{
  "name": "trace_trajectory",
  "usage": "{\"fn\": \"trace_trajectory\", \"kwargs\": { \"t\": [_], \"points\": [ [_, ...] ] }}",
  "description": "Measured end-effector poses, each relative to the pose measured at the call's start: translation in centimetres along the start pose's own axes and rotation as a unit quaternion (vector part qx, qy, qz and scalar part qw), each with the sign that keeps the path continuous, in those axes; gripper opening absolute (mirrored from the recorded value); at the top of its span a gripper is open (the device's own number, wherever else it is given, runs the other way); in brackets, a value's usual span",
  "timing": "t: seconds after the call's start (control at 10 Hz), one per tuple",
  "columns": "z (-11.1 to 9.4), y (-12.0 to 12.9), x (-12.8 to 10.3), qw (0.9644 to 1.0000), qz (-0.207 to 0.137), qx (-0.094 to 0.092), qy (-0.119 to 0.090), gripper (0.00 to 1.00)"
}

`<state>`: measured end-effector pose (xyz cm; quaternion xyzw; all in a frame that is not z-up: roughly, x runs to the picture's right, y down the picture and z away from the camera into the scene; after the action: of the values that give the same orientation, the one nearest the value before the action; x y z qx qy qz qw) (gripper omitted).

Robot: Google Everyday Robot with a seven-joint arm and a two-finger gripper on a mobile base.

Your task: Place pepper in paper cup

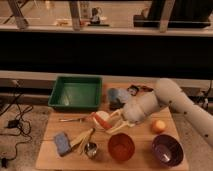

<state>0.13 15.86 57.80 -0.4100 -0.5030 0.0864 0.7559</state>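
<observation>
Pepper (pixel 99 120) sits pinched in the tool (pixel 106 123), whose fingers are closed on it, directly over the paper cup (pixel 103 118) on the worktop (pixel 50 152), beside the red-orange bowl (pixel 121 146).

The pepper at your gripper's tips covers only part of the paper cup (pixel 102 118) under it; the pepper (pixel 100 120) is a blur. Your arm (pixel 167 100) runs off the right edge.

No legible text, label, brand, number or sign on anything in view.
</observation>
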Motion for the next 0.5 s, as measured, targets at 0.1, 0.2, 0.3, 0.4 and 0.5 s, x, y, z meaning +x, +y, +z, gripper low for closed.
{"fn": "trace_trajectory", "kwargs": {
  "t": [0.1, 0.2, 0.3, 0.4, 0.5],
  "points": [
    [2.0, -0.5, 0.3, 0.9999, 0.001, -0.006, -0.009, 0.04],
    [3.5, -0.9, 0.8, 0.9998, 0.002, -0.013, -0.016, 0.04],
    [4.4, -1.4, 1.1, 0.9997, 0.001, -0.019, -0.018, 0.04],
    [5.2, -2.2, 1.4, 0.9995, 0.001, -0.024, -0.020, 0.04],
    [5.8, -3.3, 1.5, 0.9994, -0.001, -0.028, -0.019, 0.04]
  ]
}}
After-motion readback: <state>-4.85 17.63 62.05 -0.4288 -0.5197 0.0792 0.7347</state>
